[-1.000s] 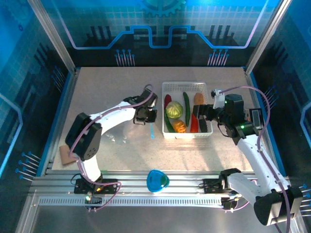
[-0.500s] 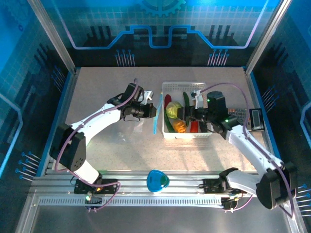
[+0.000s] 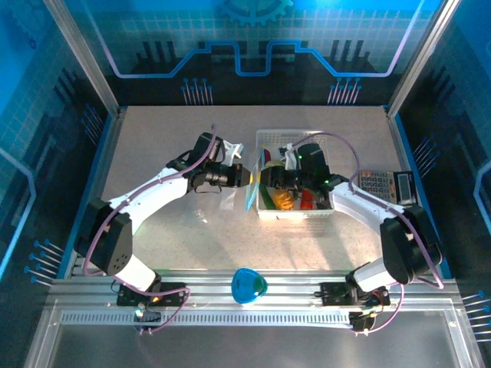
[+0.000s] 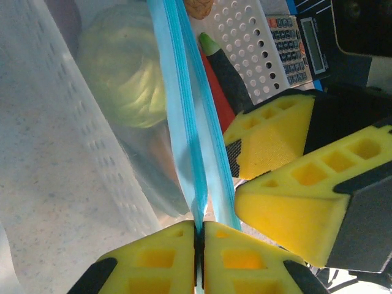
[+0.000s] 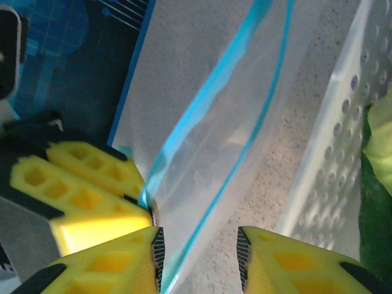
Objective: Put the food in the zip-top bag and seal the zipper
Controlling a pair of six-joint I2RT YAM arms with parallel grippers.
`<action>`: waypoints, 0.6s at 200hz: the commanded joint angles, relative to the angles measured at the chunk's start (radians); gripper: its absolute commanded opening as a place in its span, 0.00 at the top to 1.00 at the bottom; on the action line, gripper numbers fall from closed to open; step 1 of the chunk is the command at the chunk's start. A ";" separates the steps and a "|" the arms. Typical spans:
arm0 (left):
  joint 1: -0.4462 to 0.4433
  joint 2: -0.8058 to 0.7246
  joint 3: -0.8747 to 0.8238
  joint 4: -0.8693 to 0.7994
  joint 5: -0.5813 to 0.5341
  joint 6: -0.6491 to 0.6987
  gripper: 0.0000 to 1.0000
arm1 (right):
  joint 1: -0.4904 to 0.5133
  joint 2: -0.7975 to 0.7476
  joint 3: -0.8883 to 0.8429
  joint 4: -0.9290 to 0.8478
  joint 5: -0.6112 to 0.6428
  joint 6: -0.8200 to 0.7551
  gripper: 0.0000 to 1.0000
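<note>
The left claw is clamped tight on the light-blue zipper, and the clear zip-top bag hangs from it. Just right of it, the right claw stands part-open, astride one bag lip. Beyond that claw, the cabbage lies in the white basket.

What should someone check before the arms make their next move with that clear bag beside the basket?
1. Zip-top bag mouth parted: ok; its two blue edges bow apart.
2. Left end effector clamped on the zipper: ok.
3. Right end effector closed on the other lip: not ok; that lip runs between its jaws, which stand apart.
4. Cabbage and orange piece inside the bag: not ok; both lie in the basket.
5. Mouth wide enough for the cabbage: cannot tell.
</note>
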 commanded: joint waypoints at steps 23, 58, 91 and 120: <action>0.005 -0.012 -0.010 0.033 0.042 -0.018 0.89 | 0.023 0.034 0.040 0.071 -0.025 0.042 0.61; 0.011 -0.024 -0.013 0.051 0.050 -0.027 0.90 | 0.029 0.064 0.059 0.030 -0.012 0.039 0.70; 0.027 -0.048 -0.024 0.061 0.051 -0.034 0.90 | 0.042 0.081 0.085 -0.045 0.016 0.010 0.79; 0.044 -0.081 -0.032 0.048 0.035 -0.035 0.90 | 0.046 0.071 0.099 -0.102 0.054 -0.025 0.93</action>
